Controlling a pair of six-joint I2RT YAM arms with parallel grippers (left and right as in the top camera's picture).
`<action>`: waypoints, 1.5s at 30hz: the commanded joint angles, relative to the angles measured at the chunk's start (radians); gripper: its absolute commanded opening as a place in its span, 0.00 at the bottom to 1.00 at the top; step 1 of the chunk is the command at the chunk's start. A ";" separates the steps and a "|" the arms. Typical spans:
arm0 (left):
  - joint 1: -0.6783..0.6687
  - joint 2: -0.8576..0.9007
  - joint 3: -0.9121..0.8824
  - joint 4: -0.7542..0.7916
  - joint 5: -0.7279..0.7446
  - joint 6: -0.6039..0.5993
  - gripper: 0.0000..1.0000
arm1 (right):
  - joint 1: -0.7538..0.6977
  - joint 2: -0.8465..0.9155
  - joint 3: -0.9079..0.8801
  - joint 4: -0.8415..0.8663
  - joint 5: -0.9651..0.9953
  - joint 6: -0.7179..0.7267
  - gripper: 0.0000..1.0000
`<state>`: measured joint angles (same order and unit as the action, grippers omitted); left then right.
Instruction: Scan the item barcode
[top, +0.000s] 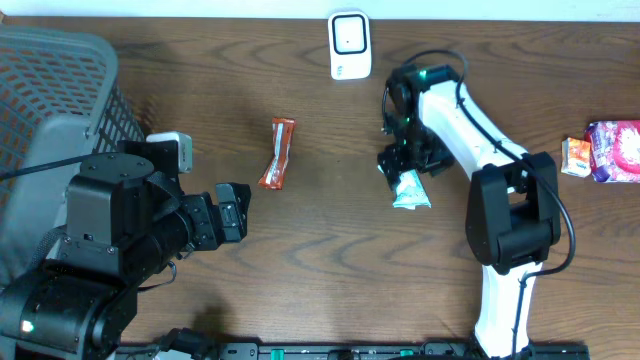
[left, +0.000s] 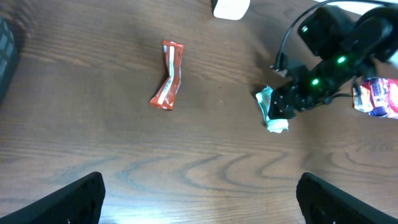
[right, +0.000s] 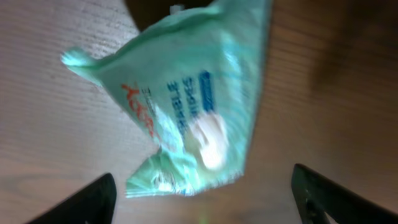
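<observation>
The right gripper (right: 202, 186) is spread wide over the green packet (right: 186, 106), seen lying on the table (top: 330, 250). The left gripper (left: 199, 193) is held wide open, empty.

Overhead straight down, left wrist angled from afar, right wrist close, all sharing green packet (top: 411, 190)

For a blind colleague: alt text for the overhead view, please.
The right claw, open, is over a pale green packet on the wooden table. A red wrapper lies to the left, a white scanner at the far edge; the left claw, open, is near a grey basket.
</observation>
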<state>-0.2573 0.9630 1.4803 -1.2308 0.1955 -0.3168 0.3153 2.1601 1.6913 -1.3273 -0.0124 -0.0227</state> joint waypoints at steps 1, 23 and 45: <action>-0.002 -0.003 0.003 0.000 -0.010 0.002 0.98 | 0.011 -0.011 -0.089 0.072 -0.028 -0.038 0.63; -0.002 -0.003 0.003 0.000 -0.010 0.003 0.98 | 0.074 -0.011 0.235 0.470 -0.105 0.346 0.01; -0.002 -0.003 0.003 0.000 -0.010 0.002 0.98 | 0.082 0.139 0.236 1.080 0.191 0.515 0.03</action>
<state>-0.2573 0.9630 1.4803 -1.2301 0.1955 -0.3168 0.3962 2.2833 1.9186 -0.2539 0.1059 0.4706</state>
